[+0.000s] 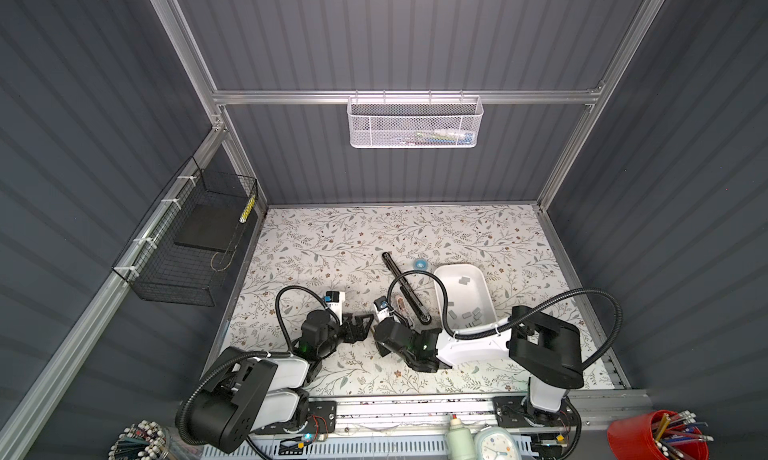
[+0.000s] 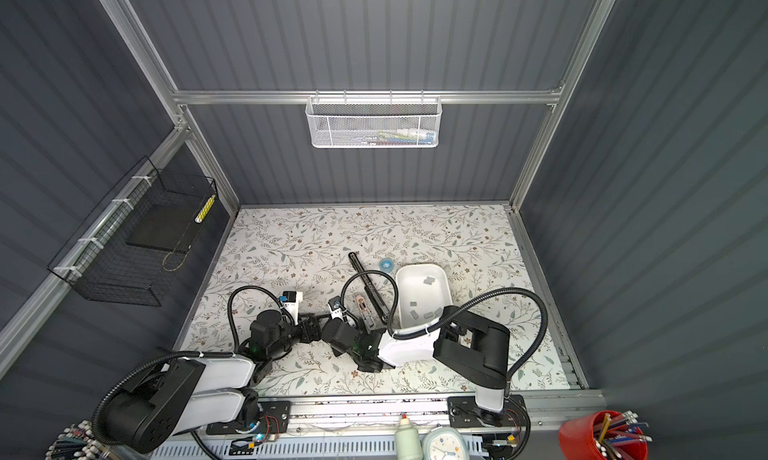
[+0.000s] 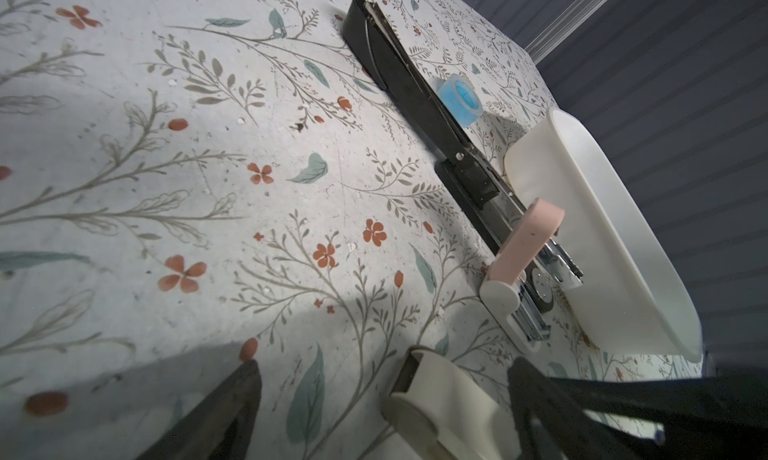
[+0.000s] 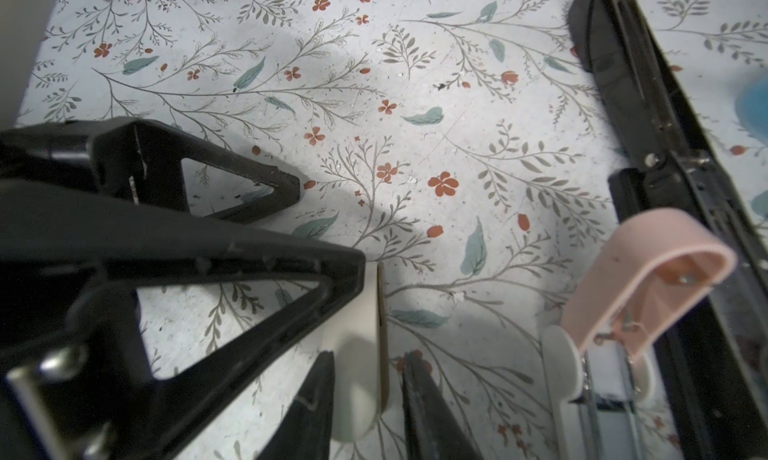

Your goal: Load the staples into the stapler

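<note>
The black stapler (image 1: 405,285) lies opened flat and diagonal beside the white tray (image 1: 444,270). Several grey staples (image 1: 473,312) lie loose inside the tray. My right gripper (image 4: 370,354) is part open around a cream-white piece (image 4: 357,312) with a brown edge, just left of the stapler's near end. My left gripper (image 3: 382,366) is open wide. Its fingers stand on either side of that same piece (image 3: 436,391), and one tip (image 4: 353,266) is almost on it. In both top views the two grippers meet tip to tip (image 1: 370,328).
A small pink-and-white stapling tool (image 3: 523,245) with its lid up lies against the black stapler's near end. A blue tape roll (image 1: 419,263) sits to the left of the tray's far end. A black wire basket (image 1: 187,245) hangs on the left wall and a white mesh basket (image 1: 415,123) on the back rail.
</note>
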### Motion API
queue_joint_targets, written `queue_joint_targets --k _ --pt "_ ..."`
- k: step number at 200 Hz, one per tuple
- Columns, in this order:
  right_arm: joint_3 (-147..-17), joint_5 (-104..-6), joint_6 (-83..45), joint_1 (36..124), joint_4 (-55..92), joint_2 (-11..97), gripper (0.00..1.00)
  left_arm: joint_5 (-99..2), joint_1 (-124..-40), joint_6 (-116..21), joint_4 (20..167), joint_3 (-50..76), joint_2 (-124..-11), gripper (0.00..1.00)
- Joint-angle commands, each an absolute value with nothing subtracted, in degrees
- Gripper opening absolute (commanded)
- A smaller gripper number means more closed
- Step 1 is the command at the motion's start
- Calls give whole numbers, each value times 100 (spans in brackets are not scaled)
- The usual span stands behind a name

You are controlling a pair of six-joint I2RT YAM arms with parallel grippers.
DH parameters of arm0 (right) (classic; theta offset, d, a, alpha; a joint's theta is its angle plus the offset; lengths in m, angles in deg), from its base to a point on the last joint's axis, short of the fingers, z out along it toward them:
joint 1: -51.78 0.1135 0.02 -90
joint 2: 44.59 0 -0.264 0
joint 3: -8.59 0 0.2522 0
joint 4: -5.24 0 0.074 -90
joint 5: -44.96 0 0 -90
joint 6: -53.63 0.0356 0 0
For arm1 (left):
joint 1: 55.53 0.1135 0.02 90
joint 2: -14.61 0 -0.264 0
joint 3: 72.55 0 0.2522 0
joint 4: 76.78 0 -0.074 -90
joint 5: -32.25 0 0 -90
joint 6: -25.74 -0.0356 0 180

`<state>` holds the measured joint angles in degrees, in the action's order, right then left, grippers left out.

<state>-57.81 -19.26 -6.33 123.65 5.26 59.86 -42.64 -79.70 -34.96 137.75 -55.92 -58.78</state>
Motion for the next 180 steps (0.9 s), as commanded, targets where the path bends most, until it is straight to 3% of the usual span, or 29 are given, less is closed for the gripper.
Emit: queue_joint_targets --k 1,180 --pt "-5676 -1907 -534 12356 700 6166 30 -4210 -8020 -3481 13764 -5651 -5799 93" --pt "-4925 -1996 -282 12369 -24 6172 28 -5131 -8840 -3232 12913 -5660 -5462 87"
